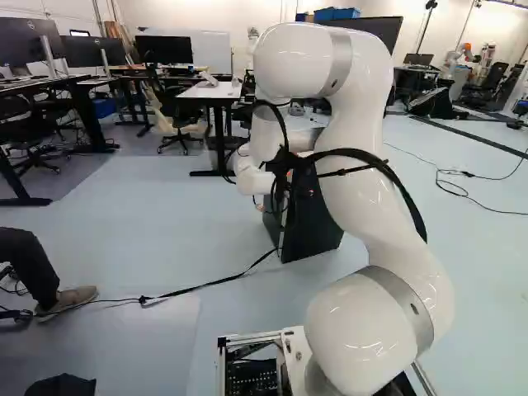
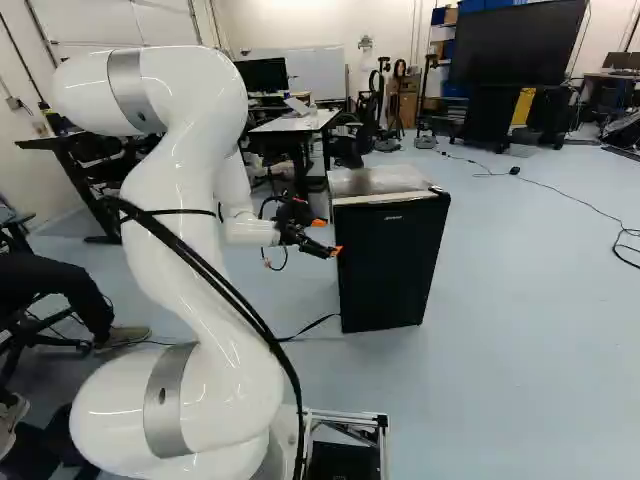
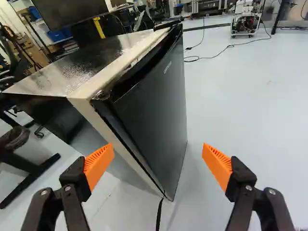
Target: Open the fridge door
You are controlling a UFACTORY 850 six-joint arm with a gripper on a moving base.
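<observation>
In the right base view my gripper is level with the upper part of the black fridge, at its left front edge. The wrist view shows the gripper open, its orange pads wide apart. Ahead of them rises the fridge door, dark and flat, with a dark recess along its top edge. A pale frame runs beside the door; it looks closed against the body, though a slight gap cannot be ruled out. Neither finger visibly touches it. The left base view has the fridge partly hidden behind my arm.
A black cable runs over the floor to the fridge's foot. A white-topped desk stands behind, with chairs near it. At the left of the left base view a person's leg and shoe rest on the floor. Farther off is a large screen.
</observation>
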